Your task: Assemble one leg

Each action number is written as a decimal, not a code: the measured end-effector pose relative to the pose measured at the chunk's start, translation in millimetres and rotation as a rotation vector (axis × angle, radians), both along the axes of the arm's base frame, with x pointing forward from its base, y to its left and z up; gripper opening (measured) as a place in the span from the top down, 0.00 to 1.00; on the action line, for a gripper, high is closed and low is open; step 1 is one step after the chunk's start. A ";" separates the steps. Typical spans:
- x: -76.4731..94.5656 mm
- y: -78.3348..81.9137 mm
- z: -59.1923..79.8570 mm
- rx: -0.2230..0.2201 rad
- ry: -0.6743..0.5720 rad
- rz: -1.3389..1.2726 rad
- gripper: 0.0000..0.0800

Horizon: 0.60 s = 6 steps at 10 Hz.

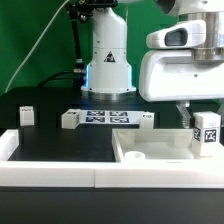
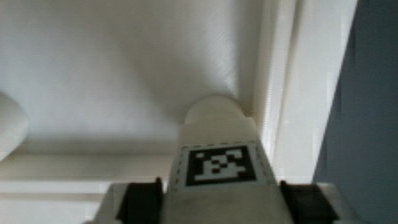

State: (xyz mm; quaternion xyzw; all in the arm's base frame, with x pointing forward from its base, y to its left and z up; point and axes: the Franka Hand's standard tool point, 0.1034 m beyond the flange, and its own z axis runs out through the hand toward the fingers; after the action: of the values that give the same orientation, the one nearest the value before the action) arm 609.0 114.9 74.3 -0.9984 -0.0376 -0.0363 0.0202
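My gripper (image 1: 205, 128) is at the exterior view's right, closing on a leg (image 1: 207, 133), a small white post with a black-and-white tag on its face. The leg stands upright on the large white panel (image 1: 160, 150) near the panel's right corner. In the wrist view the leg (image 2: 221, 150) runs out from between the two dark fingers (image 2: 143, 200), its rounded end pointing at the panel's recessed surface (image 2: 125, 80) beside a raised rim.
Three more legs stand on the black table: one at the left (image 1: 26, 116), one by the marker board (image 1: 70, 120) and one at the board's right (image 1: 147, 120). The marker board (image 1: 105, 118) lies before the robot base (image 1: 108, 60). A white rim (image 1: 50, 168) bounds the front.
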 end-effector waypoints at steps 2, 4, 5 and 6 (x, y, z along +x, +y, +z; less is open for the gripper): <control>-0.1 0.2 -0.2 0.002 0.001 -0.020 0.64; -0.1 1.0 -0.2 0.018 0.007 -0.151 0.64; 1.1 3.3 0.5 0.043 0.005 -0.304 0.64; -0.1 6.7 -0.2 0.050 0.004 -0.417 0.64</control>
State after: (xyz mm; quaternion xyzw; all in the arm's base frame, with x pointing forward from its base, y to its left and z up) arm 609.0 121.7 74.2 -0.9839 0.1707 -0.0384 0.0371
